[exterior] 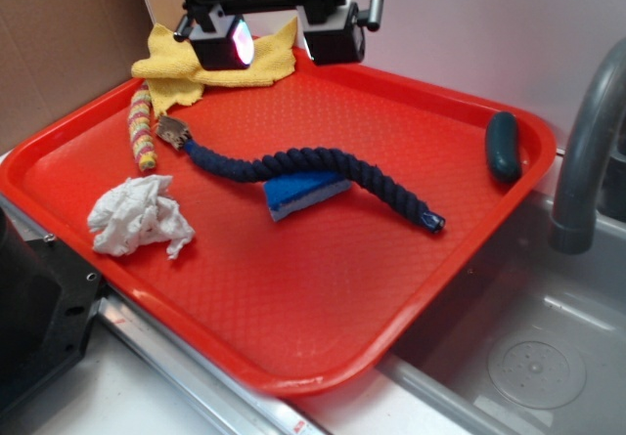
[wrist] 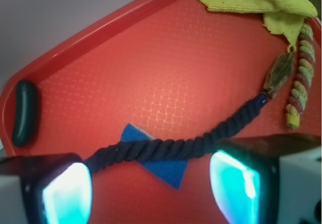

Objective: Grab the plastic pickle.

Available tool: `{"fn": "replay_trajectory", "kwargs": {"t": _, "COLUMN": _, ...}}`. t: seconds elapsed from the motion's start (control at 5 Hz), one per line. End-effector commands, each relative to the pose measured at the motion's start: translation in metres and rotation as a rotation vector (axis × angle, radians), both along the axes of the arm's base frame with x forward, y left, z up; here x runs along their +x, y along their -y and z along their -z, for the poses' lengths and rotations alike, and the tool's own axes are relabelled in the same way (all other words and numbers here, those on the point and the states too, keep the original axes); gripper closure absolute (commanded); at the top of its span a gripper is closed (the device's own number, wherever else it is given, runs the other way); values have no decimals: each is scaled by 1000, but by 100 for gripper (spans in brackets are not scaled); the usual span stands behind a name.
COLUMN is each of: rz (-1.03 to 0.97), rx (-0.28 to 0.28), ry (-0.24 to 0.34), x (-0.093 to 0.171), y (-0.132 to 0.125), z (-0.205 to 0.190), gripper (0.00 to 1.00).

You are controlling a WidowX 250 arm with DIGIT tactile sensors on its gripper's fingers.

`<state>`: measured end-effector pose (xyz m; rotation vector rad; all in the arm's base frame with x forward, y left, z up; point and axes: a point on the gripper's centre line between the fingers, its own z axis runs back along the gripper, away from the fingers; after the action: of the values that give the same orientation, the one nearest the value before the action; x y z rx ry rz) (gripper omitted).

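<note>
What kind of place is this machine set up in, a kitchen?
Probably a mock kitchen sink: a grey metal faucet stands over a steel sink basin with a drain, and a red plastic tray of toys rests beside it.

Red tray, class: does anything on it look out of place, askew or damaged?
The blue rope lies draped over a blue sponge, half hiding it, and neither rope end looks frayed. The plastic pickle sits apart, against the tray rim.

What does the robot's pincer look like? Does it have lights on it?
The pincer has two chunky fingers with pale housings and dark edges. Their inner pads glow: bright cyan in the wrist view, pinkish in the exterior view. Above them sits a black frame, with a dark cable on one side.
</note>
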<state>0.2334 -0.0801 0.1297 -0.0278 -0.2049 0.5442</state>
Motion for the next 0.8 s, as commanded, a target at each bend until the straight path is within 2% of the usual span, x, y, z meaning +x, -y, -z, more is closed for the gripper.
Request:
{"fn": "replay_trajectory", "kwargs": {"t": 0.0, "rz": -12, "rx": -18, "ry": 50, "x": 15, "y": -4, "z": -19, "gripper": 0}}
{"fn": "replay_trajectory", "kwargs": {"t": 0.2, "rz": 4, "rx": 67, "ry": 67, "x": 46, "y": 21, "z": 4, "gripper": 0}}
{"fn": "replay_trajectory", "kwargs": {"t": 0.4, "rz": 22, "rx": 41, "ry": 158, "x": 69, "y": 35, "z": 7, "gripper": 0}}
{"fn": "replay_trajectory", "kwargs": {"t": 0.6, "rz": 66, "rx": -19, "ry": 213, "x": 87, "y": 49, "z": 18, "gripper": 0}}
